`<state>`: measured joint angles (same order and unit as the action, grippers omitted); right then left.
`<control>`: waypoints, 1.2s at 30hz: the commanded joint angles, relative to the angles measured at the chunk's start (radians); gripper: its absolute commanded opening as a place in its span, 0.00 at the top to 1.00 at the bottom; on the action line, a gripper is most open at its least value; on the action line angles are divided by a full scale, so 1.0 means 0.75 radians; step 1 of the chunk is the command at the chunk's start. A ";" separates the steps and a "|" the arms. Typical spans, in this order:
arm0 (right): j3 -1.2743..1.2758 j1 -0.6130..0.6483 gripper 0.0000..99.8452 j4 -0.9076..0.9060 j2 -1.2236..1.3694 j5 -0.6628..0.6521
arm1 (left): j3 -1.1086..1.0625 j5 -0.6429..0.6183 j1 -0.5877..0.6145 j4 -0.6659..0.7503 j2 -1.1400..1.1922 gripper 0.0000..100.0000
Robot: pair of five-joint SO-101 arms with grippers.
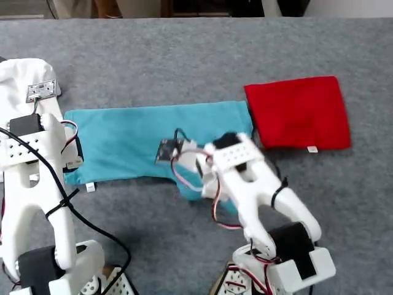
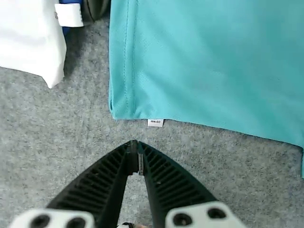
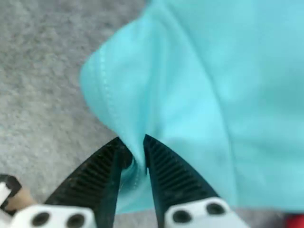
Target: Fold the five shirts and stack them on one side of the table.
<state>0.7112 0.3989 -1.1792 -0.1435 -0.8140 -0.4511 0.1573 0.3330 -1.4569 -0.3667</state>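
Note:
A teal shirt (image 1: 135, 138) lies spread across the middle of the grey table (image 1: 184, 55). My right gripper (image 3: 135, 159) is shut on a fold of the teal shirt (image 3: 199, 85) at its near edge; in the high view the right gripper (image 1: 190, 175) sits low over that edge. My left gripper (image 2: 137, 152) is shut with nothing in it, just off the teal shirt's (image 2: 204, 61) near left corner, by a small white tag (image 2: 155, 123). A folded red shirt (image 1: 299, 112) lies at the right. A white shirt (image 1: 24, 86) lies at the far left.
The left arm (image 1: 34, 178) stands over the table's left side beside the white shirt (image 2: 28, 38). Cables trail along both arms. Bare grey table lies at the back and along the front between the arm bases.

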 commanded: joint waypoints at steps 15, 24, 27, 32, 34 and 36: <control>-1.190 -0.079 1.00 -0.464 0.570 -0.221 | 0.014 0.004 0.008 -0.016 -0.044 0.98; -1.691 -0.079 0.93 -0.618 0.989 -0.358 | 0.016 0.006 0.008 -0.016 -0.044 0.98; -1.803 -0.077 0.84 -0.663 1.055 -0.354 | 0.016 0.006 0.008 -0.016 -0.044 0.98; -1.945 -0.081 0.66 -0.730 1.069 -0.354 | 0.010 0.006 0.006 -0.014 -0.044 0.98; -1.988 -0.081 0.68 -0.769 1.069 -0.354 | 0.014 0.006 0.002 -0.014 -0.044 0.98; -2.012 -0.081 0.72 -0.812 1.063 -0.350 | 0.016 0.006 0.000 -0.014 -0.044 0.98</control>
<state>-0.7342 0.3590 -1.7515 0.6682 -1.0702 -0.4511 0.1573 0.3330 -1.4661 -0.3667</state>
